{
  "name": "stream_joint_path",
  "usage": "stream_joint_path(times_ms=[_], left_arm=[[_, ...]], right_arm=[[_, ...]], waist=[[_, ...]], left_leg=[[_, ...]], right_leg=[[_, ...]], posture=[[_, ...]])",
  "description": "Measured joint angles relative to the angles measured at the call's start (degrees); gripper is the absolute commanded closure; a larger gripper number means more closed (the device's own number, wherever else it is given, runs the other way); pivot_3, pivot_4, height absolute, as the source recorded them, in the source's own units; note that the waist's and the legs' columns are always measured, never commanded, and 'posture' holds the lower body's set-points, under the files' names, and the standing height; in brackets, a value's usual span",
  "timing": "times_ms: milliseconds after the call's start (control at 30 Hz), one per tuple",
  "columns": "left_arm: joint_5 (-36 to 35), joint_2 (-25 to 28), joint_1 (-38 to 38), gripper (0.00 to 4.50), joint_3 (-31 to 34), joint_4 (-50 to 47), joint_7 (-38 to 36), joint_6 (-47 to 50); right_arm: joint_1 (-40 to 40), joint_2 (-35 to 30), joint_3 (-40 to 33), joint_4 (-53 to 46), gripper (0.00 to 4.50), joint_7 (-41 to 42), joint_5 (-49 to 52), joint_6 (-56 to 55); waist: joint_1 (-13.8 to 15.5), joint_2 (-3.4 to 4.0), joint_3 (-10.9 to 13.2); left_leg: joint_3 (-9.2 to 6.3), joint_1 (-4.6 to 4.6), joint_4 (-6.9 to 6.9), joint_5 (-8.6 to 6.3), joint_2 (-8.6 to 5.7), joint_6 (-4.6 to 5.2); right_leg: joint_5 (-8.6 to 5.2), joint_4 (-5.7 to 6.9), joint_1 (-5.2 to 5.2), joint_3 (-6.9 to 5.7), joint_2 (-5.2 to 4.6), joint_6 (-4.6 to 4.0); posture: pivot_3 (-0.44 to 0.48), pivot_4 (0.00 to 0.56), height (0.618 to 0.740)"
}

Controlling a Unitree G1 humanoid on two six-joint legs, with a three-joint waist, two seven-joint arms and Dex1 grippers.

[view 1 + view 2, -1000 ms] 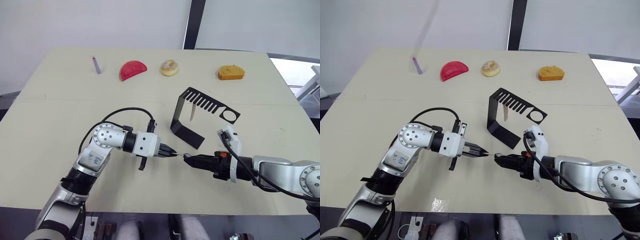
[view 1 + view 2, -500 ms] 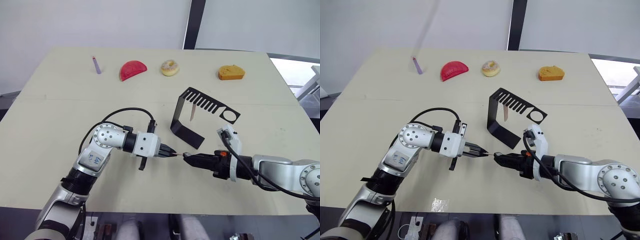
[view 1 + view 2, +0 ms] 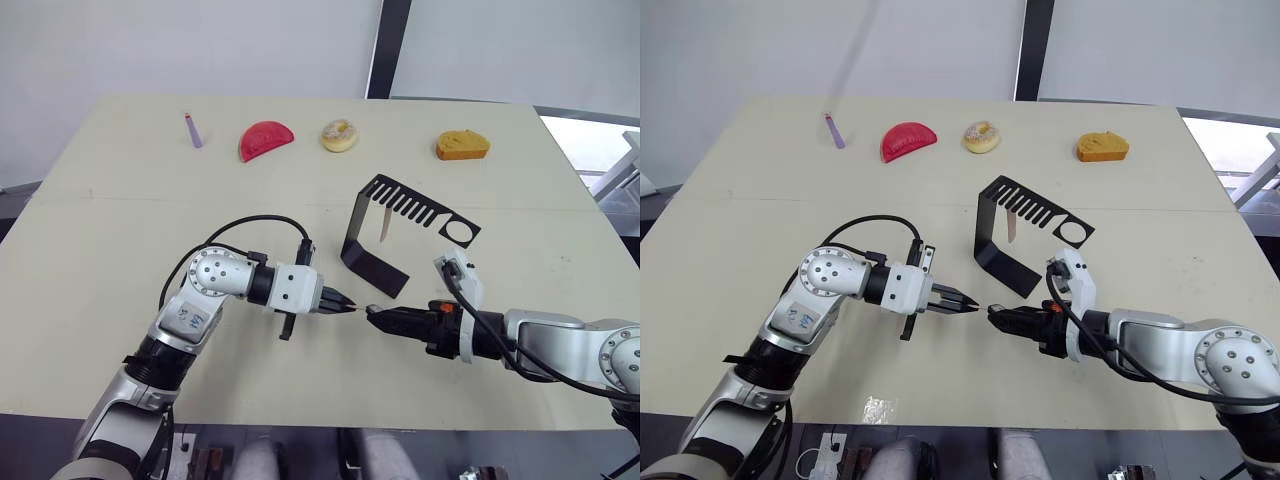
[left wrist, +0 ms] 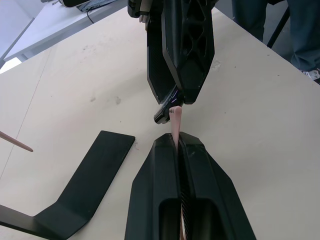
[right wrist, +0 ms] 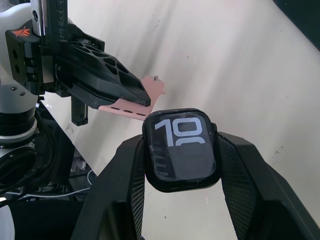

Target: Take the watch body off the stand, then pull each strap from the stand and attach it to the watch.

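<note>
My right gripper [image 5: 181, 145] is shut on the watch body [image 5: 182, 150], a black case whose screen shows white digits. My left gripper [image 3: 340, 306] is shut on one pinkish strap [image 4: 175, 122], whose free end reaches the edge of the watch body [image 4: 165, 114]. The two grippers meet tip to tip just in front of the stand's foot. The black stand [image 3: 352, 235] is upright at mid-table. Another strap [image 3: 385, 226] hangs from its slotted top arm.
Along the far edge lie a purple stick [image 3: 193, 130], a red half-round piece [image 3: 265, 139], a doughnut [image 3: 339, 134] and an orange wedge [image 3: 462, 146]. The table's near edge runs just under both arms.
My left arm has edged slightly to the right, bringing the strap end closer to the watch body. The right gripper and the stand have stayed in place.
</note>
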Motion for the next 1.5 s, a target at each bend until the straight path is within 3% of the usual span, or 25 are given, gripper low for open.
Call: stream_joint_path(times_ms=[1500], left_arm=[[2.58,-2.76,-1.41,4.5,-1.04,2.12,0.86,1.42]], right_arm=[[-2.46,-0.88,1.08,0.11,2.9,-0.25,-0.75,-0.16]], waist=[[0.01,0.0,0.0]], left_leg=[[-0.01,-0.02,0.0,0.0,0.0,0.0]], right_leg=[[0.0,-0.01,0.0,-0.01,0.0,0.0]], posture=[[0.0,0.15,0.737]])
